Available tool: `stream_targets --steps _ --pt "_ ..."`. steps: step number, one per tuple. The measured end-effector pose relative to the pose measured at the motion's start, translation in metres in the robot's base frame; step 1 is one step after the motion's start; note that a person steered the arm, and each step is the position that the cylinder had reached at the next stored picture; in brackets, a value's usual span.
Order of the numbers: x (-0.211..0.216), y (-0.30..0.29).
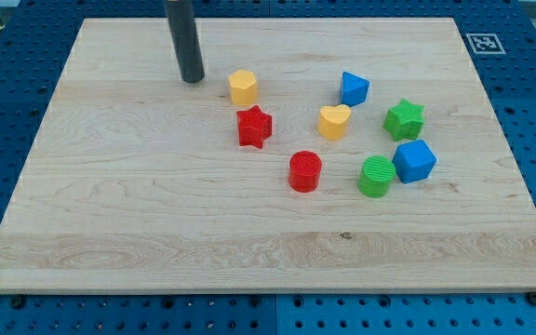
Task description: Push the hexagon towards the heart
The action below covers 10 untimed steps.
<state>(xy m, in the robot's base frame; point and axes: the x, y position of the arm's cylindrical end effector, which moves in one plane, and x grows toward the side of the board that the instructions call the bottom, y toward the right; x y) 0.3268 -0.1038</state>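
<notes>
The yellow hexagon (243, 87) sits on the wooden board, left of centre toward the view's top. The yellow heart (334, 121) lies to its right and a little lower, with the red star (254, 127) below the hexagon between them. My tip (192, 79) rests on the board just left of the hexagon, a small gap apart from it, on the side away from the heart.
A blue triangular block (353, 88) lies above the heart. A green star (404, 119), a blue cube (414, 161), a green cylinder (376, 177) and a red cylinder (305, 171) stand right of and below the heart. The board's edge (268, 290) meets a blue perforated table.
</notes>
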Motion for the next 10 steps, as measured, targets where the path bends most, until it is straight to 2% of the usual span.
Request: stream_targets --steps 3,7,8,9,10 --pt "0.02 0.014" --pt "0.021 0.078" --pt "0.003 0.076" --pt "-0.047 0.074" --pt "-0.075 0.074"
